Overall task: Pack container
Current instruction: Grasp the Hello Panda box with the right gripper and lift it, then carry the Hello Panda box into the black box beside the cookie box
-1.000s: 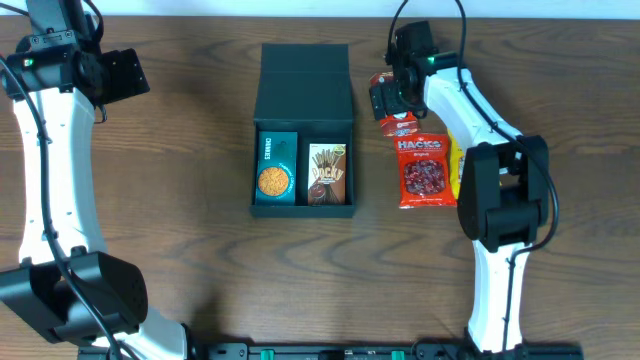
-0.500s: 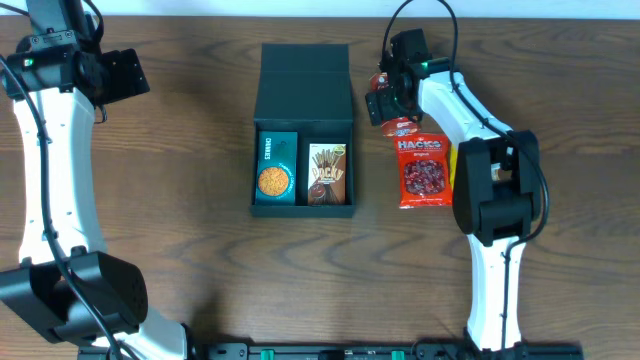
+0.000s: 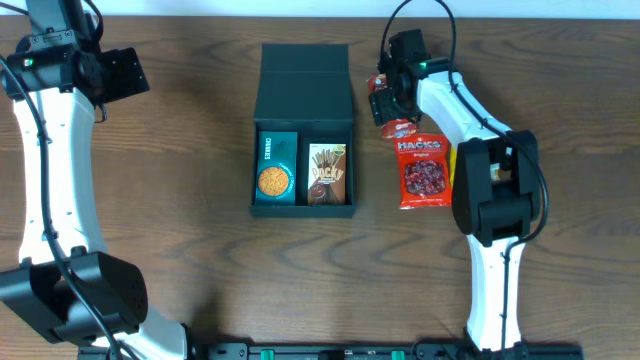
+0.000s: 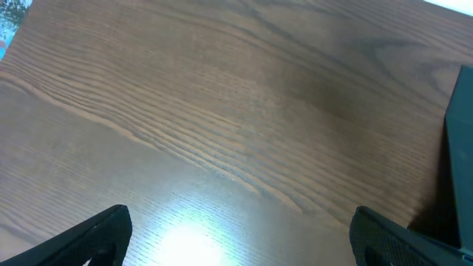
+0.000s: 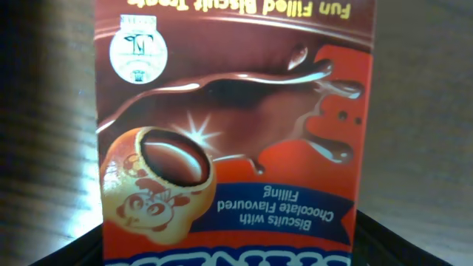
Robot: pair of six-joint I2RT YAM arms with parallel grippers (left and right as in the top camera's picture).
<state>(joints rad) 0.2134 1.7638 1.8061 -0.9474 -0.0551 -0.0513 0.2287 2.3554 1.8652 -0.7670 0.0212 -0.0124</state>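
The brown wood-grain counter [image 3: 190, 210] carries everything. At its middle lies the dark teal-black matte cardboard container [image 3: 303, 82], shallow and squarish, its hinged flap lid folded open flat toward the far edge. Two packets lie side by side in its tray: a small teal snack box with an orange circle [image 3: 276, 168] on the left and a brown biscuit-stick box [image 3: 327, 173] on the right.

The left gripper [image 3: 120, 72] hangs well apart from the container, above the far-left counter. Its jaws are spread wide with only bare wood between them, and the container's dark wall shows at the right edge of the left wrist view.

The right gripper [image 3: 391, 97] is just to the right of the container's lid, close over a red and brown chocolate-biscuit packet [image 5: 229, 140]. Its dark fingers [image 5: 44, 247] flank the packet's lower corners. Whether they press on it I cannot tell, as the packet fills the right wrist view.

A red "HACKS" bag [image 3: 424, 172] lies on the counter just nearer than that packet, to the right of the container's tray.
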